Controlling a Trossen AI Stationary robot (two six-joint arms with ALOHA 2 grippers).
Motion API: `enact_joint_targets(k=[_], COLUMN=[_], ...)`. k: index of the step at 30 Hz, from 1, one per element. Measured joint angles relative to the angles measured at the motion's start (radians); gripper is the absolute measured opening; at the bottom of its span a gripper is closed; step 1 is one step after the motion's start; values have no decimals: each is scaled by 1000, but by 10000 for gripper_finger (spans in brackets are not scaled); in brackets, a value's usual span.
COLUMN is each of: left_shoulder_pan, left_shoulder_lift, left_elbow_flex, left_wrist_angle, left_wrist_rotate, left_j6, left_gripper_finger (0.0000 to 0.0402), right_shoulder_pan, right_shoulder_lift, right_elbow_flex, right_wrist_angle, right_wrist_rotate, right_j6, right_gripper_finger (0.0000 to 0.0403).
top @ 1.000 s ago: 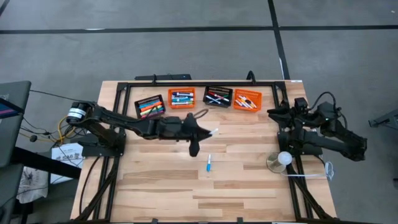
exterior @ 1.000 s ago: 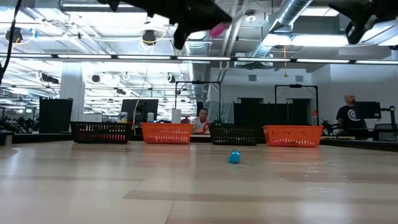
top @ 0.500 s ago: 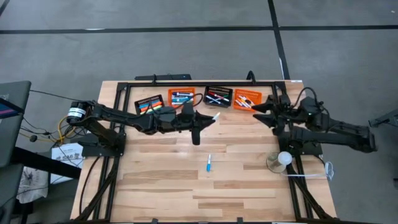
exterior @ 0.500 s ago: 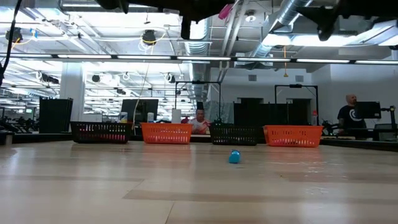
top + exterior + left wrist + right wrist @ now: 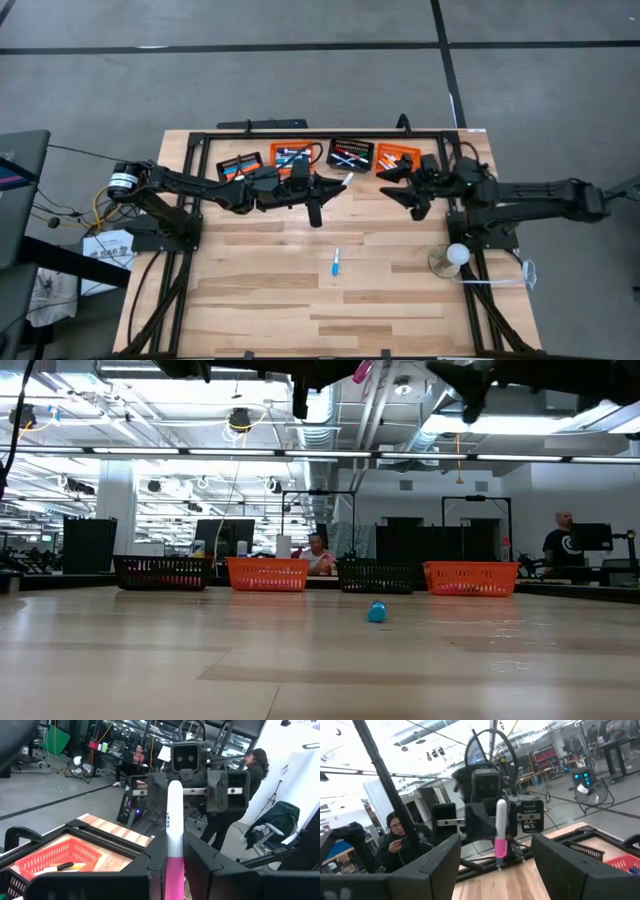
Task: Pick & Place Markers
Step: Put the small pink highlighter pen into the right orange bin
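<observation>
My left gripper [image 5: 333, 187] holds a pink-and-white marker [image 5: 345, 182] high above the table's middle, in front of the baskets. The same marker shows in the left wrist view [image 5: 175, 830], the right wrist view [image 5: 501, 832] and the low view [image 5: 362, 371]. My right gripper [image 5: 393, 181] stands open facing it from the table's right, a short gap away, with its fingers [image 5: 442, 865] wide apart and nothing between them. A blue marker [image 5: 336, 263] lies flat on the table nearer the front and also shows in the low view [image 5: 377, 612]. My left gripper pinches the marker's pink end [image 5: 175, 872] between its two fingers. The fingers come level from the table's left and lie along the marker. Its white end [image 5: 174, 805] sticks out past the fingertips toward my right gripper. The marker is lifted clear of the table.
Along the far edge stand a black basket [image 5: 240, 166], an orange basket [image 5: 293, 155], a second black basket [image 5: 351, 154] and a second orange basket [image 5: 397, 158], all holding markers. A white ball on a round base [image 5: 455, 256] stands at the right. People stand in the room beyond.
My right arm has swung out from its folded place at the table's right toward the middle, and its gripper now faces the left gripper. My left gripper has carried the marker toward the far edge and a little up, and the marker has tipped up from slanting down to about level.
</observation>
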Motion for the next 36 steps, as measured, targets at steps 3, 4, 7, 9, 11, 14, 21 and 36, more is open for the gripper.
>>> enact_joint_targets(k=[3,4,7,9,11,14,21,36], left_shoulder_pan=[0,0,0,0,0,0,0,0], left_shoulder_lift=[0,0,0,0,0,0,-1,-1], left_elbow_flex=[0,0,0,0,0,0,0,1], left_wrist_angle=[0,0,0,0,0,0,0,0], left_wrist_rotate=[0,0,0,0,0,0,-1,-1], left_j6=[0,0,0,0,0,0,0,0], left_gripper_finger=[44,43,42,44,44,42,46,46], right_shoulder_pan=[-1,-1,0,0,6,21,45,38], right_shoulder_lift=[78,99,156,186,206,241,372,446], right_elbow_flex=[0,0,0,0,0,28,138,225], right_wrist_angle=[86,119,182,219,264,275,257,206], right_wrist_rotate=[3,2,1,1,1,1,9,28], right_j6=[0,0,0,0,1,0,-36,-44], right_gripper_finger=[233,233,233,233,233,233,233,228])
